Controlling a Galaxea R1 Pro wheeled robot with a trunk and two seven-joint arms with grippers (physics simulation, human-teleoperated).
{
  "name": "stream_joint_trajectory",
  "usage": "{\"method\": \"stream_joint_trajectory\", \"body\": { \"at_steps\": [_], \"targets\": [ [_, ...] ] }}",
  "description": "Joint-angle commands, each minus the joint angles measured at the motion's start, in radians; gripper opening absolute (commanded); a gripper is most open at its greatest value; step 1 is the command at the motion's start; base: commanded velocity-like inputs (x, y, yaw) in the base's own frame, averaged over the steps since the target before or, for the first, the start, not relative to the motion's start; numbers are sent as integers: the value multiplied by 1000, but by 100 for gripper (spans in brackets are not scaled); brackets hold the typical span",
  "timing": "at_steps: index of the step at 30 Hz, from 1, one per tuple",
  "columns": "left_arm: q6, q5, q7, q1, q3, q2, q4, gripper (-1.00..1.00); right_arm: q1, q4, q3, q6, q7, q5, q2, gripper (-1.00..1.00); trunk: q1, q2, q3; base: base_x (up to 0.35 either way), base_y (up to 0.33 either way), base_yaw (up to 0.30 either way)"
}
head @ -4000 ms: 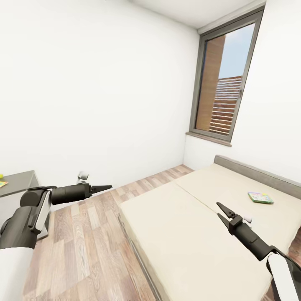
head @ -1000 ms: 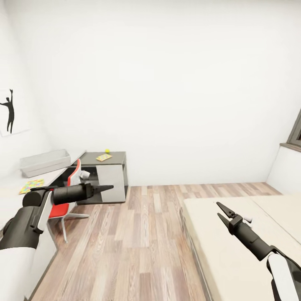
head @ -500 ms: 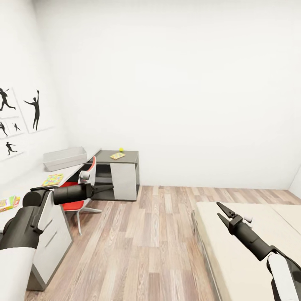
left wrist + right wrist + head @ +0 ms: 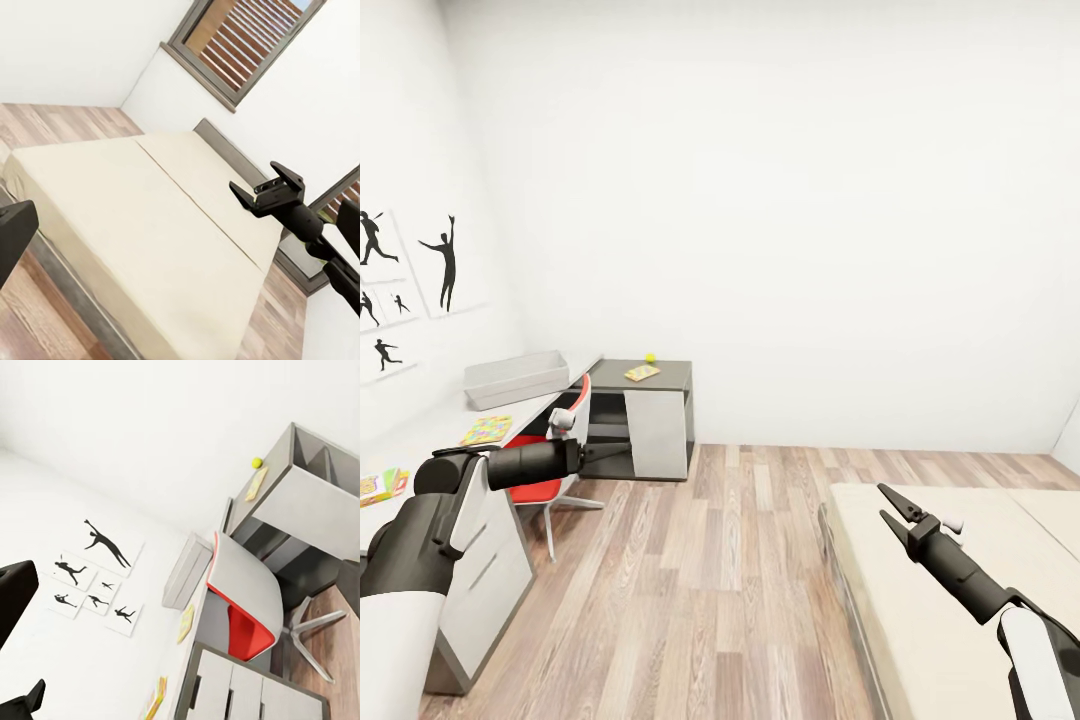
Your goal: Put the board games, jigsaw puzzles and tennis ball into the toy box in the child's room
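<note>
From the head view, there's a wide strip of bare wood floor (image 4: 730,560) running between the table (image 4: 650,378) on the left and the bed (image 4: 950,590) on the right, so plenty of room down the middle. The bed's far-left corner shows at that strip, and a red chair (image 4: 550,470) sits tucked against the desk edge. The toy box (image 4: 515,378) is on the light wing against the left wall, below the wall pictures (image 4: 410,290). One jigsaw puzzle (image 4: 486,430) lies nearer than the box, and a board game (image 4: 382,484) sits closer still at the left edge. On the far dark wing, a second puzzle (image 4: 642,373) lies just beside the tennis ball (image 4: 650,357). The left gripper (image 4: 622,452) hangs in front of the chair, well apart from all of that; I honestly can't tell how its jaws stand. The right gripper (image 4: 889,500) hovers over the bed's left part, jaws spread, holding nothing.

Left wrist view looks across the cream mattresses to the window (image 4: 247,45), and it catches the right gripper (image 4: 262,193) with fingers apart.

Right wrist view looks the other way: toy box (image 4: 187,568), chair (image 4: 244,604), ball (image 4: 257,462) beside the puzzle (image 4: 256,484), plus the white drawers (image 4: 240,690) on the light wing.
</note>
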Motion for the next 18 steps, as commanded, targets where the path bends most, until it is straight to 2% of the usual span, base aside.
{"method": "stream_joint_trajectory", "body": {
  "at_steps": [1,18],
  "targets": [
    [7,3,-1,0,0,0,0,100,-1,0,-2,6,2,-2,0,100,0,-1,0,0,0,2],
    [8,3,-1,0,0,0,0,100,-1,4,-2,7,2,-2,-2,100,0,-1,0,0,0,0]
  ]
}}
